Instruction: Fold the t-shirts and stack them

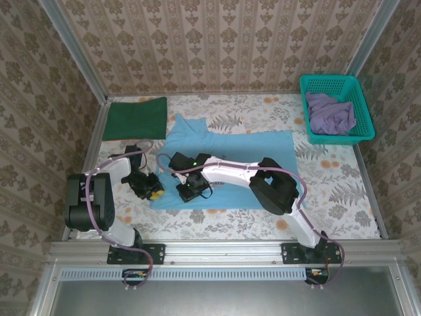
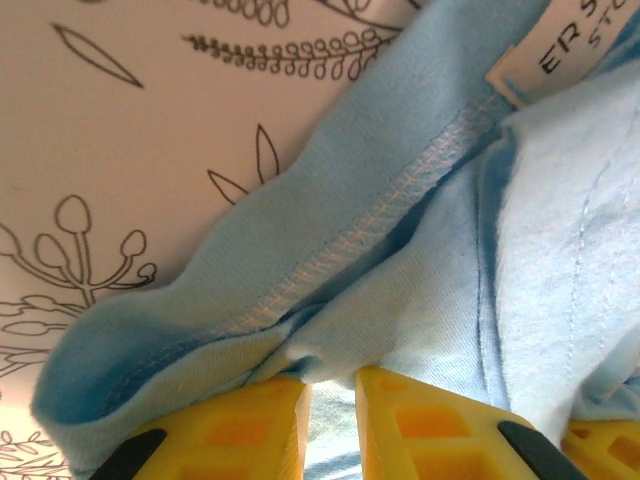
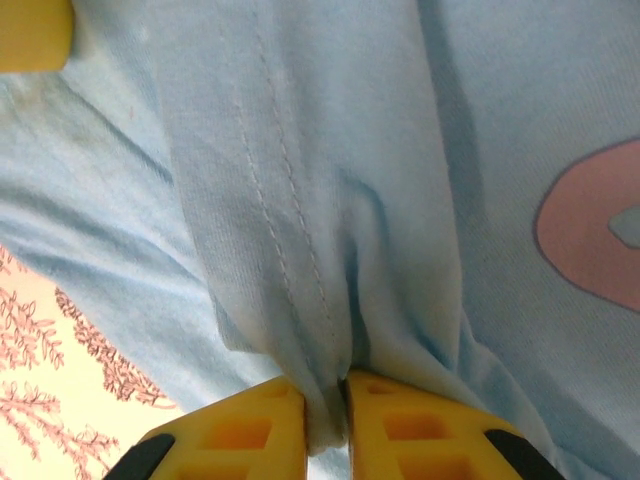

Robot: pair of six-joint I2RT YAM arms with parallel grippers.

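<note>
Far left, well beyond the left pincer point(image 1: 150, 187): dark green t-shirt point(image 1: 135, 118), lying folded flat, apart from both arms.

Left pincer: yellow fingers point(image 2: 250, 430) nearly together, nipping a bunch of the light blue t-shirt point(image 1: 250, 148) at its hem. The stitched edge runs up and away from the tips. A white label point(image 2: 560, 50) lies beyond them, to the right.

Right pincer point(image 1: 191, 191): just right of the left one, over the near left part of the same tee. Its jaws are clamped on a thin raised ridge of blue cloth carrying a double seam. Pink print point(image 3: 590, 230) shows to the right of the tips.

Far right, well beyond the right pincer: teal mesh basket point(image 1: 368, 128) with the dull purple t-shirt point(image 1: 331, 113) crumpled inside.

Handling, as I judge it: the tee is light, limp and a little stretchy, so it will sag between the two grips. Hems and seams give the best bite because the cloth is doubled there. A single layer could slide out.
</note>
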